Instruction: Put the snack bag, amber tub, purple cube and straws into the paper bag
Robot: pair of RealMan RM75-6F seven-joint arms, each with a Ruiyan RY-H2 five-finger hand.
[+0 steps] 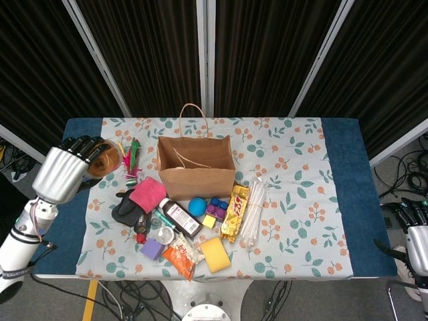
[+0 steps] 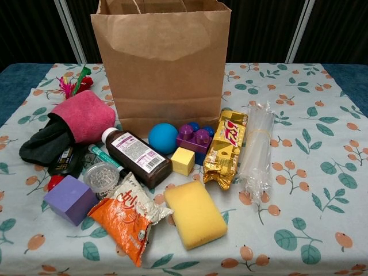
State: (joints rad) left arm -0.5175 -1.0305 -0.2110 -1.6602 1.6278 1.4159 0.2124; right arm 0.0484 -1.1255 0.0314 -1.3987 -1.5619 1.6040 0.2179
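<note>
Amber plastic tub point(image 1: 103, 160) sat gripped in the left hand point(image 1: 67, 170), raised above the desk's left edge, well left of the open brown paper bag point(image 1: 196, 167). Orange snack bag point(image 2: 129, 221), purple foam cube point(image 2: 69, 198) and clear bundle of straws point(image 2: 256, 149) lay on the desk in front of the bag. The right hand point(image 1: 416, 234) hung off the right corner; whether its fingers were spread I cannot tell. The tub could slip if the grip loosened in transit, or clip the bag's rim or handle and tip the light bag. Floral cloth point(image 1: 294, 167) covered a blue-topped desk point(image 1: 344, 144); dark curtains point(image 1: 267, 53) hung behind, with cables on the floor.
</note>
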